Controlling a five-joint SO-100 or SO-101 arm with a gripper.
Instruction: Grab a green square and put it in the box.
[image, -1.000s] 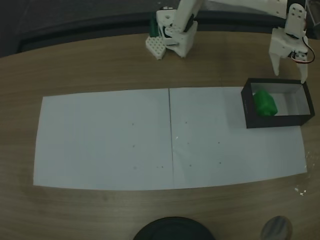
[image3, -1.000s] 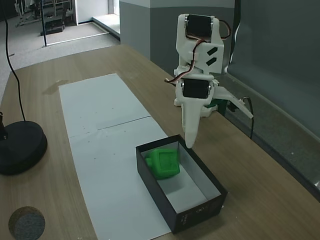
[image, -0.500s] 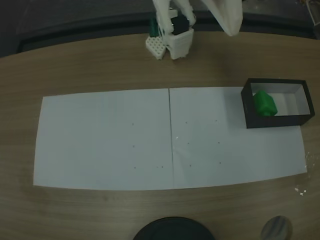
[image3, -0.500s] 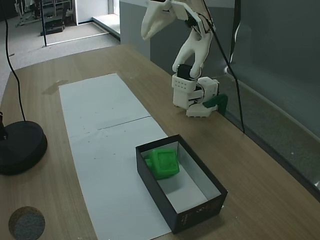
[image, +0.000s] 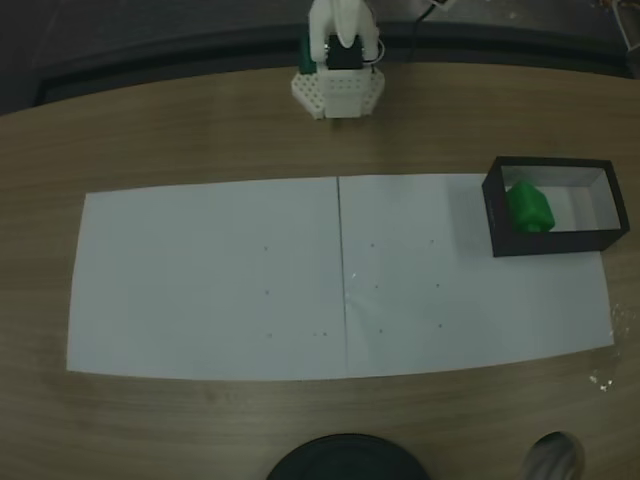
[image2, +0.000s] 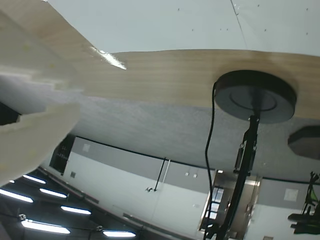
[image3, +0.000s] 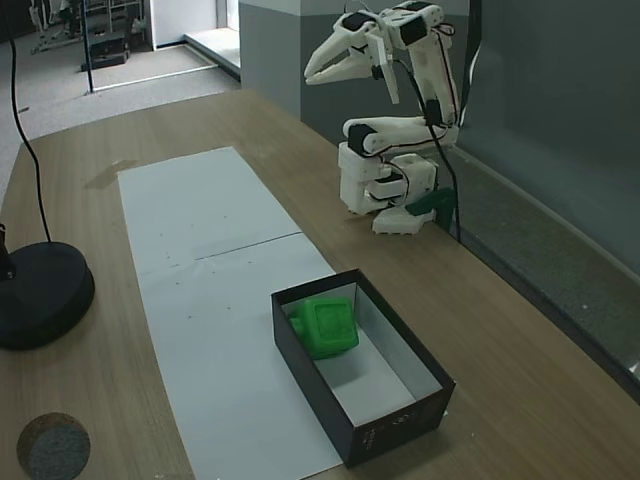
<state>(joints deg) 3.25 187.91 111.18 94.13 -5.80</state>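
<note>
The green square lies inside the box, against its left end in a fixed view. From the side in a fixed view, the green square rests on the white floor at the far end of the black-walled box, its marked face up. My gripper is raised high above the arm's base, far from the box, with its jaws together and nothing between them. In the wrist view the gripper shows as blurred white fingers at the left edge.
White paper sheets cover the middle of the wooden table. The white robot base stands at the far edge. A black round stand base with a cable sits at the near edge, with a small grey disc beside it.
The arm has swung away from the box and folded back over its base. The gripper, open above the box earlier, has shut. The green square has stayed in the box.
</note>
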